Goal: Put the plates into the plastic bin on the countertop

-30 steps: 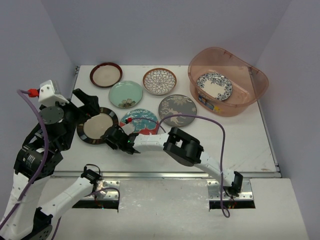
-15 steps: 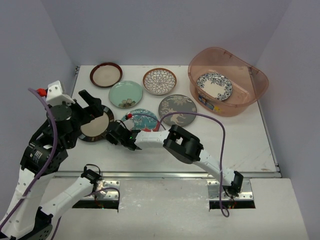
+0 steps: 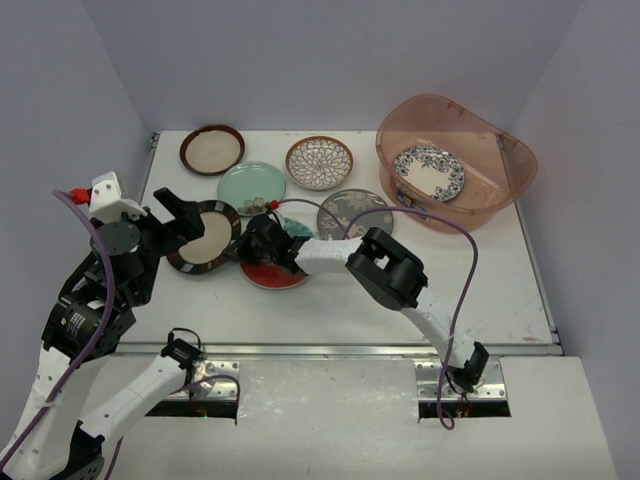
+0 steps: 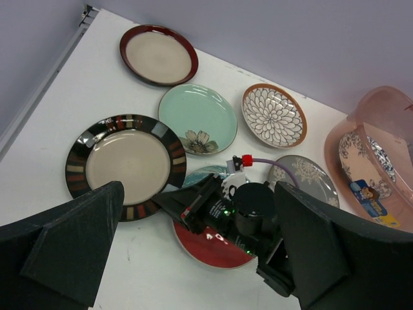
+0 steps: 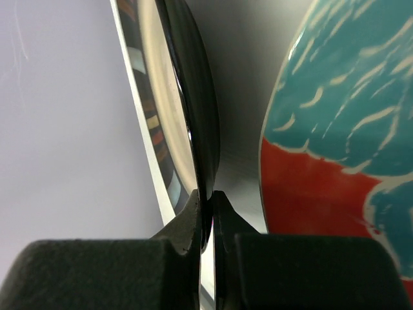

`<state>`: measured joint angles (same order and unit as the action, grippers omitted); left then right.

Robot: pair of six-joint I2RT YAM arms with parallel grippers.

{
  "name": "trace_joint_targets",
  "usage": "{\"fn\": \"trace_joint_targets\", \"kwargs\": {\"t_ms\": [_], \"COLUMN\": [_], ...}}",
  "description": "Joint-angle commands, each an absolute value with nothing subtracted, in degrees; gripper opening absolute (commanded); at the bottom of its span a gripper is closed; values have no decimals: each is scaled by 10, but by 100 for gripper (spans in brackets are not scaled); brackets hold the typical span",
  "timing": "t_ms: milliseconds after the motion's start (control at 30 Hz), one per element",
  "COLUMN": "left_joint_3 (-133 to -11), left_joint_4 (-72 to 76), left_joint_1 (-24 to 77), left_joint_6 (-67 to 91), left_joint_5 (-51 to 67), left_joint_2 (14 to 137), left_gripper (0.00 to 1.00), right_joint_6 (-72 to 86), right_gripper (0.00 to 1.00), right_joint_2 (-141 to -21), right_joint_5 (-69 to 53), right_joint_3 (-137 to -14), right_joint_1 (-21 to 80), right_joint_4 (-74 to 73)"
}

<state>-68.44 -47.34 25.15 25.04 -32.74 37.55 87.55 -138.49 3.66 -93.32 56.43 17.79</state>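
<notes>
Right jaws tight on the rim of the black-striped plate [image 4: 126,165], red-and-teal plate [image 5: 335,129] just beside.

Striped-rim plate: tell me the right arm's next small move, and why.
Probably lift it straight up a little. The right gripper is pinched shut on the rim of the striped-rim plate, low over the countertop, and the red-and-teal plate lies right beside it. Rising first should clear that neighbour before the carry to the plastic bin.
</notes>
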Motion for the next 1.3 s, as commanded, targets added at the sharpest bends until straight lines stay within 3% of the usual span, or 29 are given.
{"fn": "trace_joint_targets", "kwargs": {"t_ms": [0, 333, 833, 1033, 1267], "left_joint_3": [-685, -641, -530, -490, -467], "left_joint_4": [-438, -431, -397, -377, -358], "left_joint_1": [256, 256, 256, 256, 256], "left_joint_6": [243, 252, 262, 256, 251], "left_joint_5": [-330, -335, -383, -385, -362], "left_joint_2": [370, 361, 338, 321, 326], "left_gripper": [100, 100, 100, 100, 100], "right_joint_6": [837, 815, 812, 805, 813], "right_gripper": [0, 0, 0, 0, 0], "right_joint_2": [-1303, -1259, -1169, -1081, -924], "right_joint_5": [-14, -87, -120, -117, -90], "right_joint_3": [-940, -961, -893, -835, -717], "right_joint_1": [541, 498, 448, 391, 249], "right_joint_4": [291, 304, 325, 312, 259]}}
